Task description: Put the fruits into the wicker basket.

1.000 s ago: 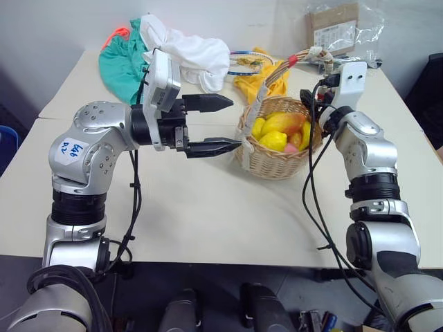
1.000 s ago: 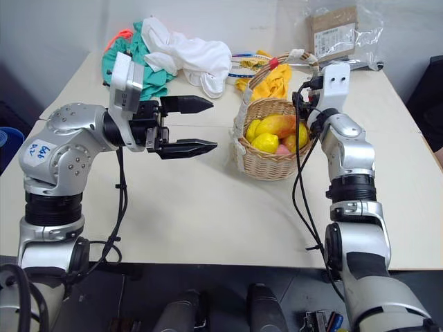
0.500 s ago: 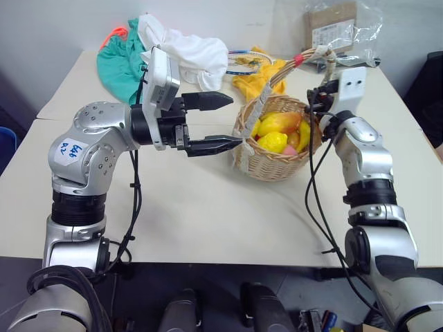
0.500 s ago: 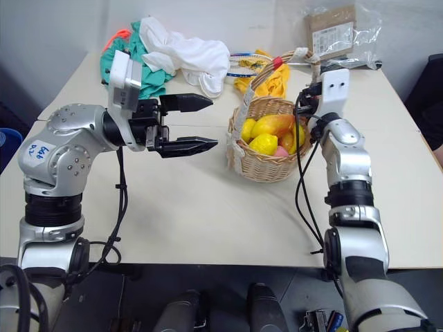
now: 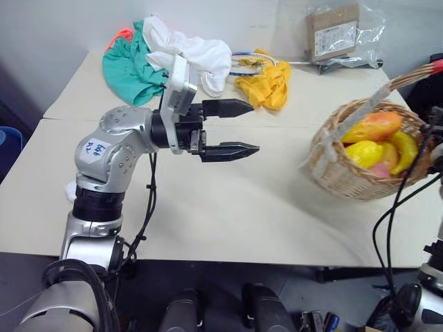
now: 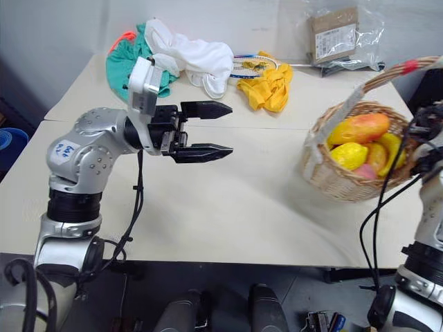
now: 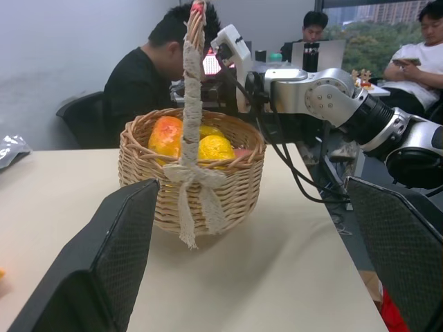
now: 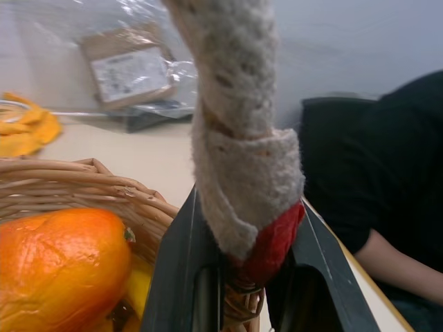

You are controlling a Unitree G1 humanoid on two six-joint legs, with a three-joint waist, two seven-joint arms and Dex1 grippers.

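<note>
While my left claw (image 5: 242, 129) hangs wide open and empty over the worktop (image 5: 228, 207), I note the right claw (image 8: 242, 277) clamped on the handle of the wicker basket (image 5: 346, 176); mango (image 5: 377, 126) and lemon (image 5: 365, 153) lie inside.

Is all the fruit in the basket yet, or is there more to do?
Looks done: the mango, lemon and other fruits sit inside the wicker basket. No fruit lies loose on the table. In hand: the right gripper is clamped on the basket's handle. The left gripper is open and empty. Nothing obvious remains.
</note>
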